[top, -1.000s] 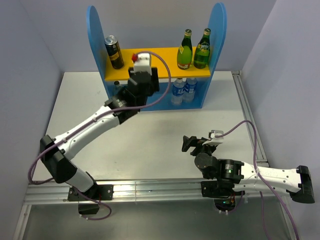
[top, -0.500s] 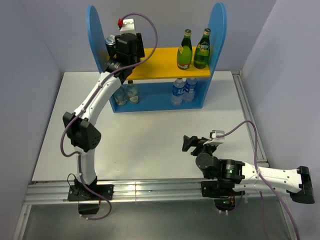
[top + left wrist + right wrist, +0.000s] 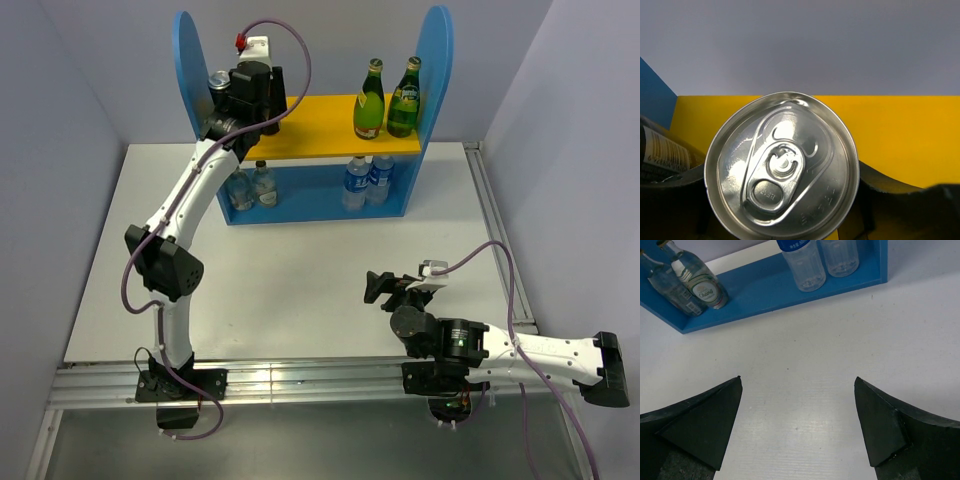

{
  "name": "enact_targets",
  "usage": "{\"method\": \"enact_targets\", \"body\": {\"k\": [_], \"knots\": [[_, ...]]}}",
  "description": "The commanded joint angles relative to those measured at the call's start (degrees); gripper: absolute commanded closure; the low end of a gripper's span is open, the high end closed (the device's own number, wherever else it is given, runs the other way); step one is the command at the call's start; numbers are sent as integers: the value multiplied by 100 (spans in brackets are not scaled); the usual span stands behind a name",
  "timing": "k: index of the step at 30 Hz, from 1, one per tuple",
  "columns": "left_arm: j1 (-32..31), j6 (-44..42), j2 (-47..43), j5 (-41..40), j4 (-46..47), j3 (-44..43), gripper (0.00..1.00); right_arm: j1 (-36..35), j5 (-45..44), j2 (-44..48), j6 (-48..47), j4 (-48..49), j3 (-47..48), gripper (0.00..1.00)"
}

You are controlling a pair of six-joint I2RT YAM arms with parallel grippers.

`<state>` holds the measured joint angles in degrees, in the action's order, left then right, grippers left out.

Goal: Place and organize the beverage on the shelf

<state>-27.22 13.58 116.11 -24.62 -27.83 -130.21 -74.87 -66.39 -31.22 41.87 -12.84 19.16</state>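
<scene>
My left gripper is over the left end of the shelf's yellow upper board. In the left wrist view it is shut on a can with a silver top, held upright just above the board. A second dark can stands right beside it at the left. Two green bottles stand at the board's right end. Water bottles and two more clear bottles stand on the lower tier. My right gripper is open and empty, low over the table.
The shelf's tall blue side panels flank the board, and the left one is close to my left gripper. In the right wrist view the blue base holds clear bottles at left and right.
My left arm has moved forward and a little left, from in front of the yellow board to over its left end, next to the standing can. The right arm has not moved.
</scene>
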Motion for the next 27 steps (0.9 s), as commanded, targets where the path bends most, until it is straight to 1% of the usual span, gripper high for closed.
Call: {"method": "enact_targets", "body": {"k": [1, 8, 10, 11, 12, 14, 15, 17, 18, 20, 21, 22, 26, 27], "knots": [[-20, -163, -238, 151, -117, -382, 100, -19, -155, -15, 23, 159, 9, 0], [-64, -190, -476, 80, -161, -118, 99, -28, -146, -33, 14, 168, 18, 0], [-64, -146, -476, 107, -230, -127, 92, -28, -146, -33, 32, 150, 27, 0], [-64, -128, -476, 124, -240, -136, 87, -19, -146, -42, 32, 150, 27, 0], [-73, -128, -511, 203, -249, -84, 68, -27, -146, -42, 32, 150, 27, 0], [-81, -119, -537, 230, -275, -48, 49, -28, -155, -42, 32, 142, 27, 0], [-90, -128, -581, 238, -275, -5, 33, -28, -155, -50, 32, 159, 18, 0], [-143, -145, -616, 186, -301, 48, 23, -27, -155, -51, 32, 159, 27, 0], [-152, -146, -669, 177, -293, 118, 17, -28, -155, -68, 32, 142, 35, 0], [-213, -146, -765, 133, -293, 215, 14, -28, -172, -77, 67, 115, 44, 0], [-231, -137, -801, 116, -301, 320, 4, -28, -172, -77, 76, 106, 44, 0], [-248, -93, -836, 89, -336, 356, 2, -28, -172, -77, 76, 115, 53, 0], [-397, 91, -1117, -60, -381, 830, 1, -28, -199, -86, 111, 80, 53, 0], [-433, 161, -1317, -60, -381, 1144, 1, -28, -199, -86, 111, 63, 62, 0]]}}
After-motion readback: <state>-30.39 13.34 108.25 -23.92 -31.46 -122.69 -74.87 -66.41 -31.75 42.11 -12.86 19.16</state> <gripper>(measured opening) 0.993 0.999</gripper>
